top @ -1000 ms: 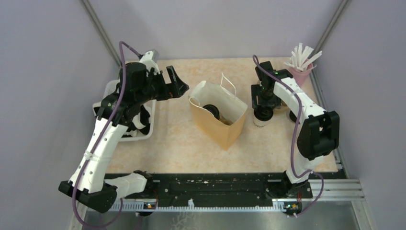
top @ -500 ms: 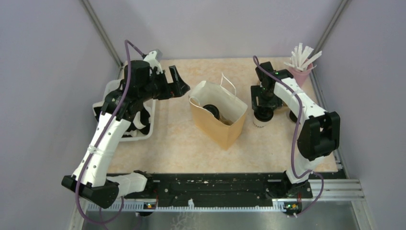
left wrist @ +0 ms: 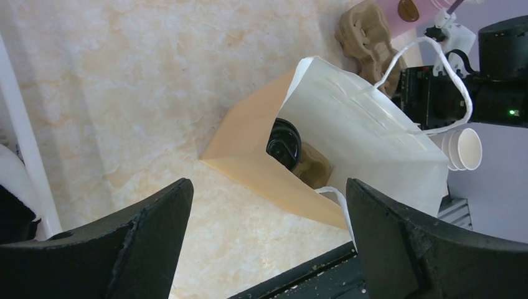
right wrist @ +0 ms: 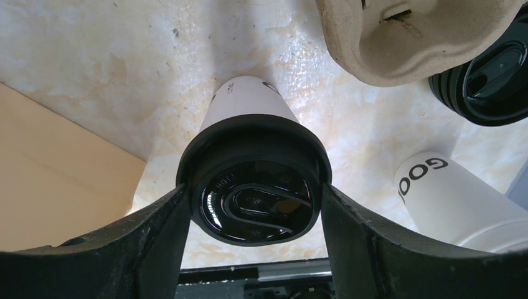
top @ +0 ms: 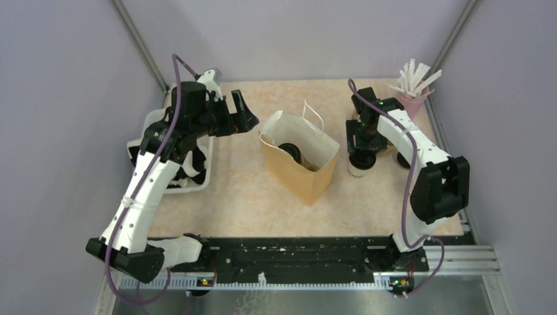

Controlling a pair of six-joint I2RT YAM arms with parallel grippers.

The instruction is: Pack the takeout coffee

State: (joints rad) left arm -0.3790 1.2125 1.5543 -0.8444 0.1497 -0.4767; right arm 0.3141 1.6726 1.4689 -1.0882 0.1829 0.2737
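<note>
The right end effector (right wrist: 254,205) grasps the takeout coffee (right wrist: 252,177) at its lid rim — likely stiffest there, the paper wall light and crushable; left end effector (left wrist: 268,184) released.

We count two takeout coffee cups (right wrist: 246,103) with black lids, one brown paper bag (top: 299,174), one pink cup (top: 412,104) holding a bunch of white wrapped straws (top: 414,79) we cannot number, one nested stack of lidless white cups (left wrist: 467,149), one white bin (top: 190,180), and one pulp cup carrier (right wrist: 411,31) lying on the tabletop (top: 249,197).
</note>
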